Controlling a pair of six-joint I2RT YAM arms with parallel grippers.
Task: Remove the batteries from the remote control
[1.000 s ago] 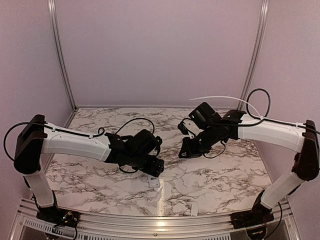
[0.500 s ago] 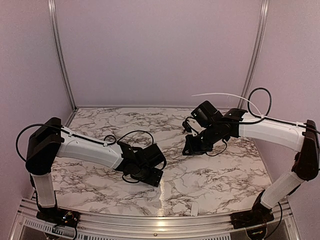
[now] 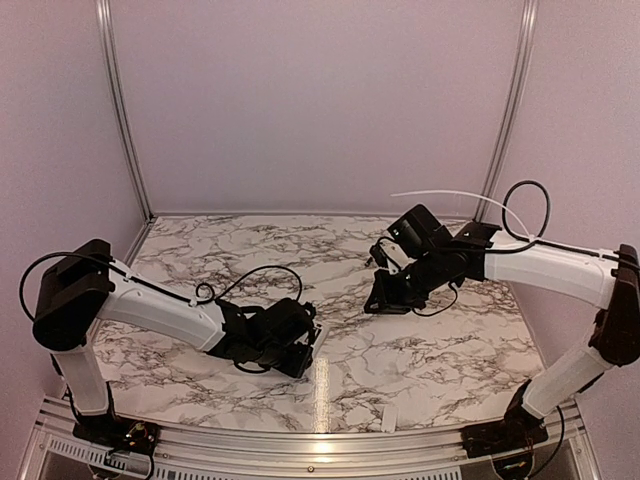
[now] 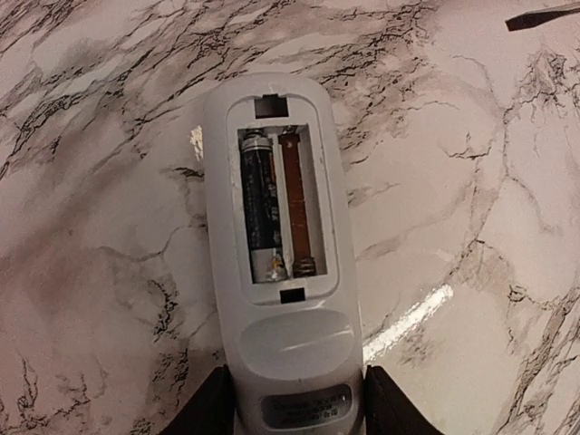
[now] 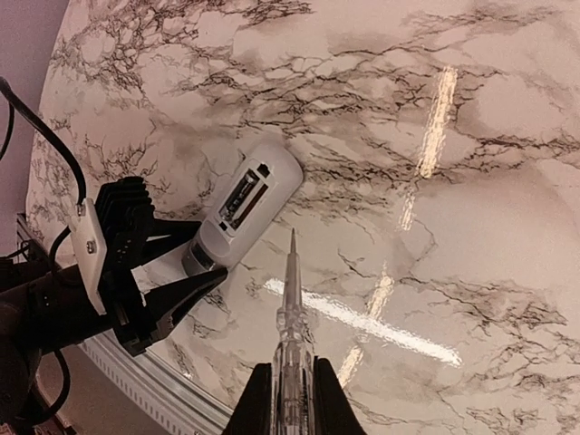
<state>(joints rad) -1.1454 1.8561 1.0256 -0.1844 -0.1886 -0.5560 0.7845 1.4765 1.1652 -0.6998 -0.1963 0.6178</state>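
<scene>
On the glossy, veined marble table (image 4: 489, 181), our nearer left gripper (image 4: 297, 408) straddles the six-o'clock end of the smooth white remote control (image 4: 294, 340); we cannot tell whether it pinches. The remote's long axis runs six to twelve, back up. Our right gripper (image 5: 292, 399) clamps a clear pointed stick (image 5: 292, 308), with the remote at eleven. One dark cylindrical battery (image 4: 260, 213) sits in the left slot.

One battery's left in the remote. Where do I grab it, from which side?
Grip its middle, coming from above beside the empty slot. The battery lies sunk lengthwise in the remote, tight to one wall, so only its top and slot-side flank show. Probably lift one end first.
</scene>
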